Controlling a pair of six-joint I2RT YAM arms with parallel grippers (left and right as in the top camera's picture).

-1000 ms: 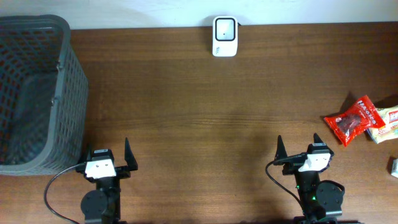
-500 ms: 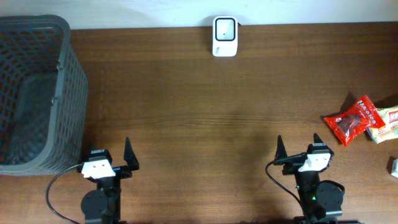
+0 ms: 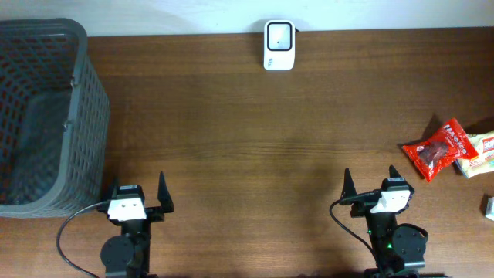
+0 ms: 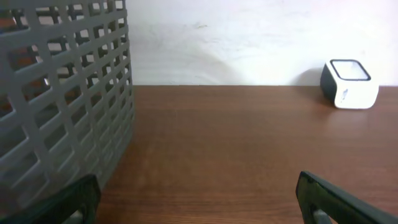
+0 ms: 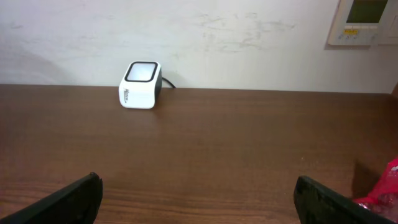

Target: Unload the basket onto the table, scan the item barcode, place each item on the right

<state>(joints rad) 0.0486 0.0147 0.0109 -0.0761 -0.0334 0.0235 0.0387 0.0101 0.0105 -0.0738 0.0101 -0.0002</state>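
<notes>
Sitting at the worktop's (image 3: 247, 139) near edge, left pincer (image 3: 137, 193) and right pincer (image 3: 370, 189) gape, released, empty. Red snack packet (image 3: 438, 149) lies at the right edge, handiest for the right pincer; scanner (image 3: 279, 35) stands mid far edge.

Soft, even light is falling across the desk (image 3: 247, 139), a faint sheen showing mid-surface. Overhead, the white wall (image 3: 170, 15) is reading bright, nearly washed out. In the left wrist view the scanner (image 5: 140, 84) is throwing a soft shadow leftward onto the wall. Near basket (image 4: 62, 93) bars and the left tool's fingertips (image 4: 329, 200) are blurring at the frame edges.
</notes>
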